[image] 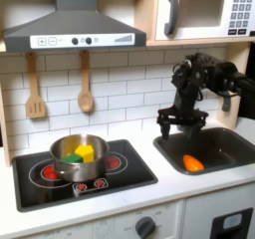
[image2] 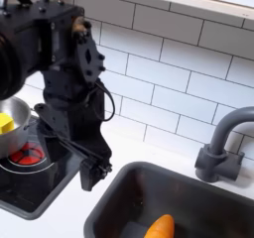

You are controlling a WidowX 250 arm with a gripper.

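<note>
first exterior view caught the gripper [image: 177, 124] hanging above the left rim of the sink [image: 227, 140], its claws spread apart and holding nothing. an orange carrot [image: 192, 163] lay in the basin just below it. on the stove [image: 30, 183], a pot [image: 62, 149] held yellow and green pieces.

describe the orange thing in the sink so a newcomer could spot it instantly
Find the dark sink basin at the first exterior view's right, beside the black two-burner stovetop. On its floor lies a small orange carrot-shaped toy, below the black gripper. It is the sink's sole bright item.
</note>
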